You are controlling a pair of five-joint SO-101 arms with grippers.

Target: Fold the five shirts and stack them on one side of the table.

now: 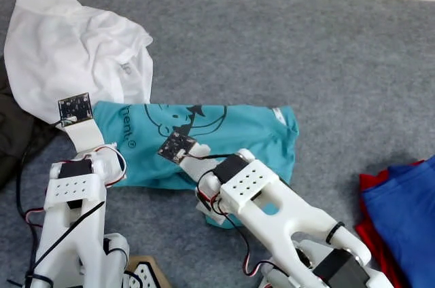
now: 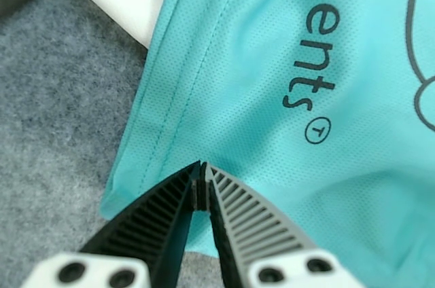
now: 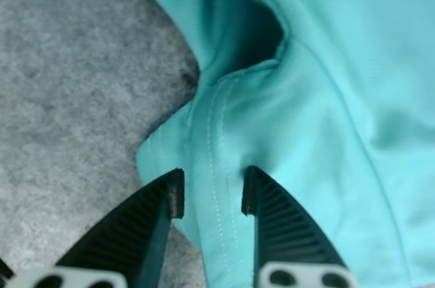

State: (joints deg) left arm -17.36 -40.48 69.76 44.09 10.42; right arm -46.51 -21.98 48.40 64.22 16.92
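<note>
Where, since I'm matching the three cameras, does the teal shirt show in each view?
High view: the teal shirt lies mid-table, between the white shirt and the two arms.
Left wrist view: it spreads ahead of the left gripper, which is shut just by its stitched edge.
Right wrist view: it lies under the right gripper, open astride a hem fold.
Shared landmark: the grey table bordering the shirt.
</note>
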